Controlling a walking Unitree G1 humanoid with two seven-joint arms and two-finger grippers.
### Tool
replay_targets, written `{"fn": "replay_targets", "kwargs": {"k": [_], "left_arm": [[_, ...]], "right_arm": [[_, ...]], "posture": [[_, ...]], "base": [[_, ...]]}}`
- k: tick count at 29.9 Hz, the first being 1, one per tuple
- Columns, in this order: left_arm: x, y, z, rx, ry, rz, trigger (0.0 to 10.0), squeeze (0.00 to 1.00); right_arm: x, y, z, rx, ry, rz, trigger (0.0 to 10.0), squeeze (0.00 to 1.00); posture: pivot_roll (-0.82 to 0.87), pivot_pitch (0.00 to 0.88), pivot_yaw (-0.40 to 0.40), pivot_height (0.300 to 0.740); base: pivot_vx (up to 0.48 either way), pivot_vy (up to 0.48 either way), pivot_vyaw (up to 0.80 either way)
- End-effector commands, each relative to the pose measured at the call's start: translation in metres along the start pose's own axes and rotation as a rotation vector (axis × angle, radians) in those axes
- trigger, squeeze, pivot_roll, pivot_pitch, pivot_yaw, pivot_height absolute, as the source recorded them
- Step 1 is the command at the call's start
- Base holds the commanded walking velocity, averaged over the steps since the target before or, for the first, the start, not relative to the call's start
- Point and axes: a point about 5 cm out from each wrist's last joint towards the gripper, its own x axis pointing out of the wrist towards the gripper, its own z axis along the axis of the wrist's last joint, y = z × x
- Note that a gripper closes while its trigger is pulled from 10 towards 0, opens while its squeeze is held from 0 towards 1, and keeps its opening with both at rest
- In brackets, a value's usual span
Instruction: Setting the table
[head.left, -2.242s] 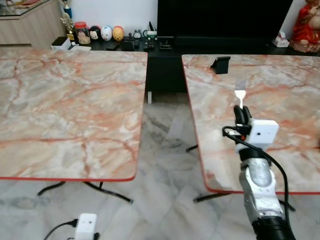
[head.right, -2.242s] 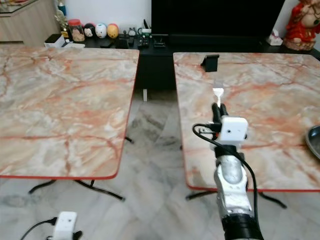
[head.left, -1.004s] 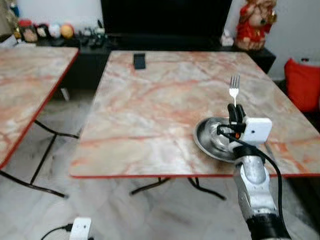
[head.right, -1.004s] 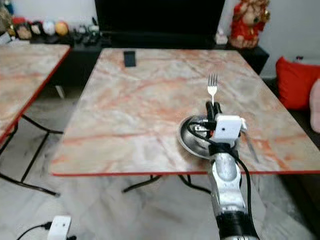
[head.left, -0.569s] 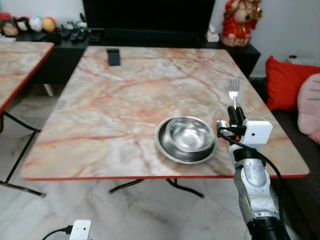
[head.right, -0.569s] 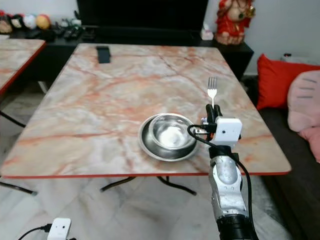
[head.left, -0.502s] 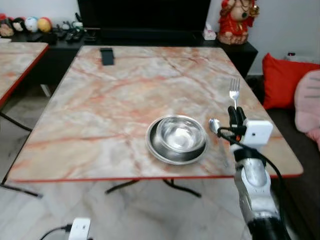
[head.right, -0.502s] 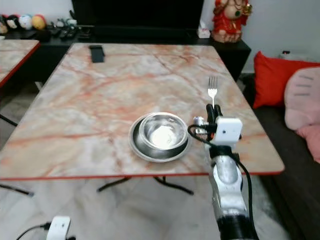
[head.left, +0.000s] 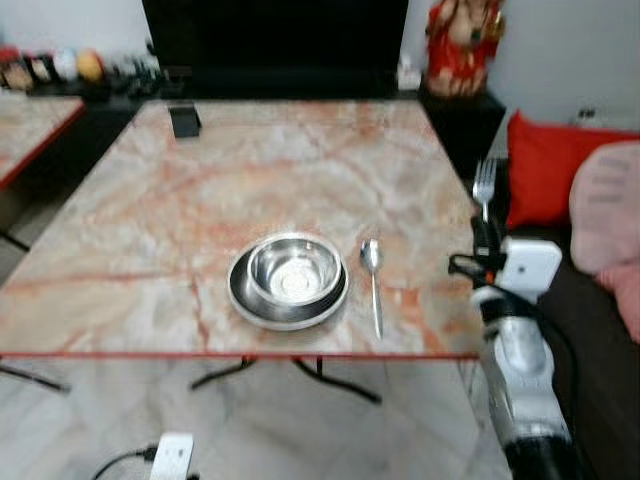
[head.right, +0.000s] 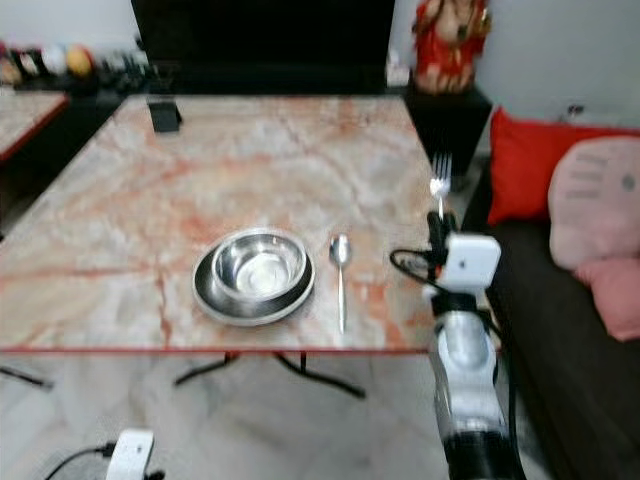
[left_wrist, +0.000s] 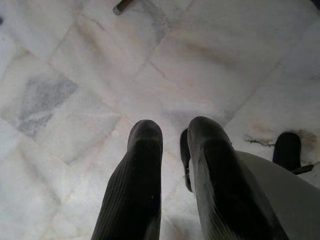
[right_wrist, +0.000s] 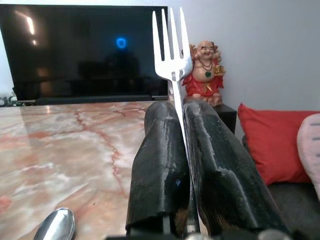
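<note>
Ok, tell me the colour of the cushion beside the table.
Red; the cushion shows best in the right wrist view.
</note>
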Motion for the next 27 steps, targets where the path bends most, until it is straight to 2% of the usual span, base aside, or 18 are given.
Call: {"fn": "replay_targets", "kwargs": {"k": [1,8,13,21,27], "left_arm": [[-0.0014,0.0046,-0.0044,0.015,0.014,0.005,10.0,0.00],[-0.0006,0.0061,-0.0010,0.012,0.007,0.004,10.0,0.00],[-0.0001,0.0068,0.0009,0.014,0.005,0.006,10.0,0.00],[-0.0004,0.0089,0.0005,0.010,0.008,0.010,10.0,0.00],[-0.0002,0.0102,0.0015,-0.004,0.005,0.012,10.0,0.00]], "right_arm": [[0.0001,0.0039,-0.0008,0.015,0.014,0.012,10.0,0.00],[0.0007,0.0081,-0.0039,0.000,0.043,0.042,10.0,0.00],[0.0019,0.0066,-0.0023,0.008,0.036,0.029,10.0,0.00],[0.0037,0.0067,-0.0024,0.023,0.048,0.015,10.0,0.00],[0.0037,0.0072,-0.0095,0.022,0.099,-0.014,10.0,0.00]], "posture": [[0.01,0.000,-0.013,0.731],[0.01,0.000,-0.007,0.731],[0.01,0.000,-0.003,0.731],[0.02,0.000,0.004,0.731],[0.02,0.000,0.007,0.731]], "base": [[0.000,0.000,0.00],[0.000,0.000,0.00],[0.000,0.000,0.74],[0.000,0.000,0.00],[0.000,0.000,0.00]]}}
